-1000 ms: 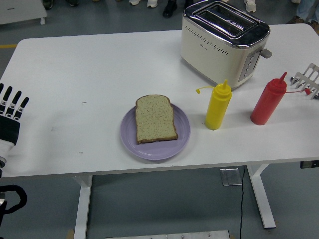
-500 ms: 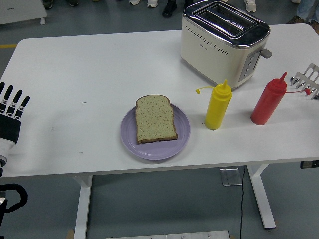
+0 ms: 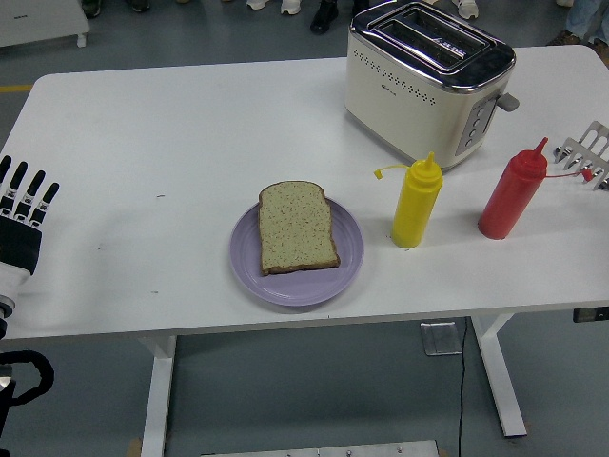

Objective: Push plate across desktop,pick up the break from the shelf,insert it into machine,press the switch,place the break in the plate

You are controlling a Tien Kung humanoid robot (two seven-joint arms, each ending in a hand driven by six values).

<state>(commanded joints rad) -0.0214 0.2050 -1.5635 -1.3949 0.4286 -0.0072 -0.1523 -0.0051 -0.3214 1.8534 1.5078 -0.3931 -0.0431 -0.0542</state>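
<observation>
Left hand (image 3: 21, 224): straight, segmented fingers (image 3: 29, 193) apart, empty, at the worktop's (image 3: 143, 143) edge. Well right of them, flat speckled bread (image 3: 297, 227) lies on a round, glossy lilac plate (image 3: 249, 276).

A plate (image 3: 249, 271) lies near the table's (image 3: 143, 143) front edge, about midway along it, with a bread slice (image 3: 297, 227) on it. Two bottles (image 3: 415, 205) (image 3: 512, 196) stand to its right, side by side. Behind them a toaster (image 3: 428, 81) sits by the back edge. A rack (image 3: 588, 152) lies at the right edge. A hand (image 3: 21, 228) hovers at the left edge.
</observation>
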